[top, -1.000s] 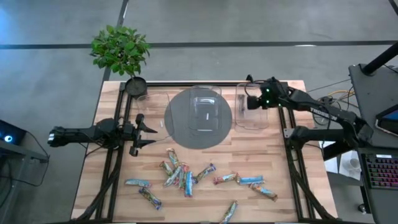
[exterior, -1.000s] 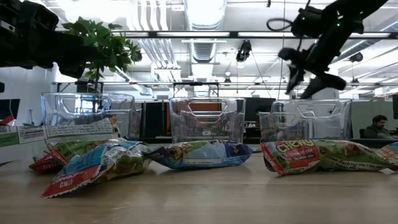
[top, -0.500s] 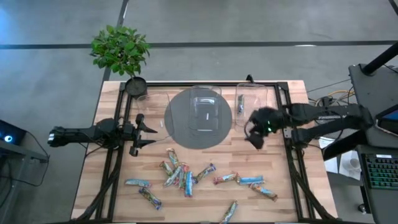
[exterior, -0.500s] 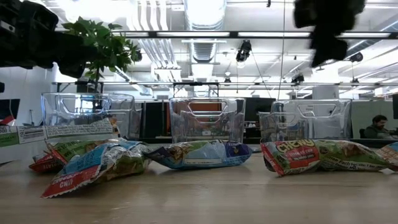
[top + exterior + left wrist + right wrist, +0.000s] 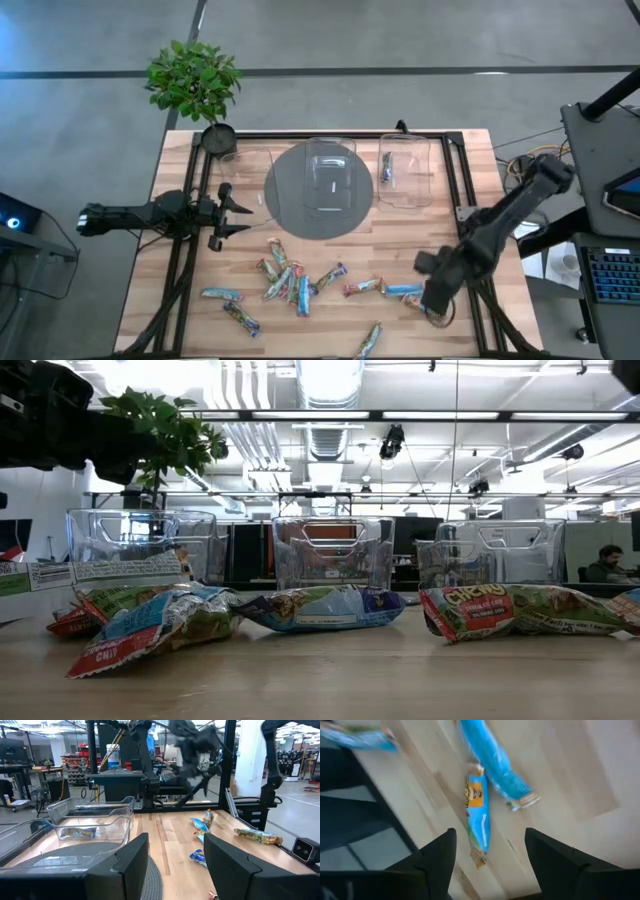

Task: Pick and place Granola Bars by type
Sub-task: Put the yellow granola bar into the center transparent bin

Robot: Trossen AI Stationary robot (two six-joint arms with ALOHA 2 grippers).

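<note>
Over the table's near right, the right gripper (image 5: 433, 296) hangs with jaws spread and empty, above two blue bars (image 5: 492, 757) lying on the wood. The other bars (image 5: 290, 282) lie scattered along the near half; one bar (image 5: 386, 168) sits in the far right bin (image 5: 405, 170). At the left edge, the left gripper (image 5: 235, 208) waits, jaws open and empty.
</note>
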